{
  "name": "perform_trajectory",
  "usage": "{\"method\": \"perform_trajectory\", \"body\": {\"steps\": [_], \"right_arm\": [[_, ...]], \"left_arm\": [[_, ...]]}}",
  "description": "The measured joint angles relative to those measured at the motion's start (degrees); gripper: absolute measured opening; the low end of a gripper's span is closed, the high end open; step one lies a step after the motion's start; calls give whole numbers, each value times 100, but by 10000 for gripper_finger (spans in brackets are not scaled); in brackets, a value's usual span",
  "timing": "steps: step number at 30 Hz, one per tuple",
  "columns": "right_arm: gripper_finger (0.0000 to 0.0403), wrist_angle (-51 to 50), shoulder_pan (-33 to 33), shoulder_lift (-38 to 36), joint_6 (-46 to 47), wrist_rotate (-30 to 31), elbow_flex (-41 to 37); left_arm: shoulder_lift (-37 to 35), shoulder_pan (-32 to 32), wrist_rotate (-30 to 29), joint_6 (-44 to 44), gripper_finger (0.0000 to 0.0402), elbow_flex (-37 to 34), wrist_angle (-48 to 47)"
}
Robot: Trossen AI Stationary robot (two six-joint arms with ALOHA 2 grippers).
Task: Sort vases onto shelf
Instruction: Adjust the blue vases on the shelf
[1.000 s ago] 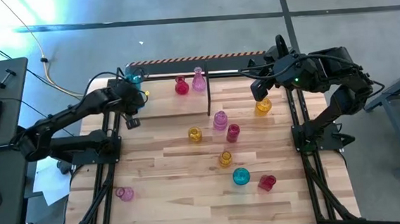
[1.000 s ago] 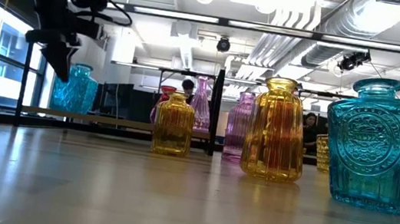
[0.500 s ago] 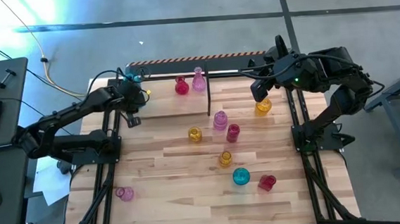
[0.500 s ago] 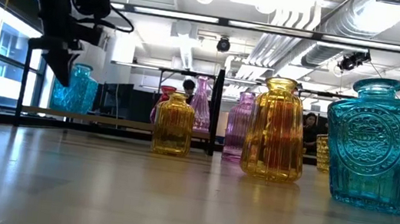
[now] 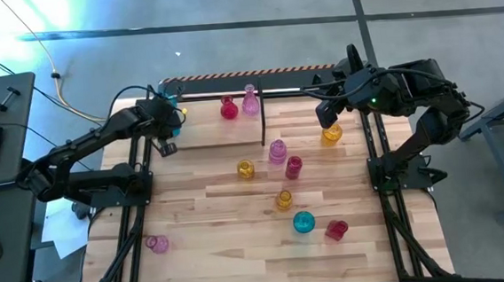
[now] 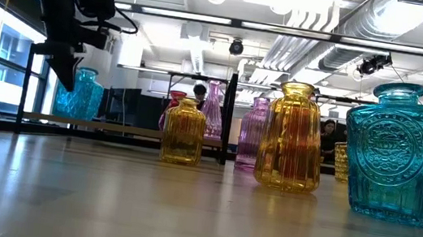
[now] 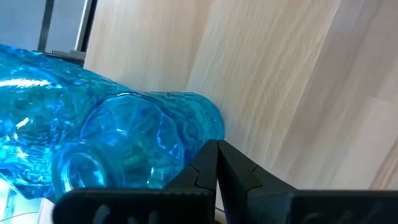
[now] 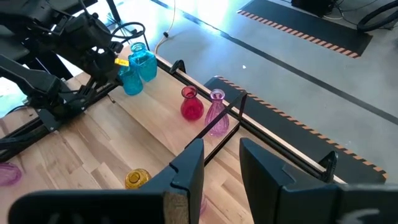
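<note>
The shelf [image 5: 216,133], a wooden plank under black rods, stands at the table's far side. On it are two cyan vases [image 8: 132,81] [image 8: 145,62] at the left end, plus a red vase [image 5: 228,109] and a pink vase [image 5: 250,101]. My left gripper [image 7: 216,149] is shut and points steeply down beside one cyan vase [image 7: 130,143]. In the low view it [image 6: 63,83] shows in front of that vase [image 6: 82,95]. My right gripper [image 8: 221,149] hangs open and high over the table's far right, with nothing between its fingers. Several more vases stand loose on the table. My left gripper's shut fingertips [image 7: 208,163] stand right against the lower side of the cyan vase [image 7: 202,121], coming from above on a slant. Whether they touch the glass, I cannot tell. The vase stands upright on the shelf's plank.
Loose on the tabletop are yellow vases [image 5: 245,169] [image 5: 284,199] [image 5: 332,134], a pink vase [image 5: 277,151], red vases [image 5: 293,166] [image 5: 335,230], a cyan vase [image 5: 303,222] and a pink vase [image 5: 157,244] near the front left. A black upright [image 5: 262,114] stands at the shelf's right end.
</note>
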Motion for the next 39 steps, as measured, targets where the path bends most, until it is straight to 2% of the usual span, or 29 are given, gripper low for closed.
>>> {"method": "perform_trajectory", "body": {"steps": [24, 39], "right_arm": [[87, 0, -2, 0, 4, -37, 0], [87, 0, -1, 0, 4, -44, 0]], "left_arm": [[0, 377, -150, 104, 0, 0, 122], [0, 380, -176, 39, 0, 0, 185]]}}
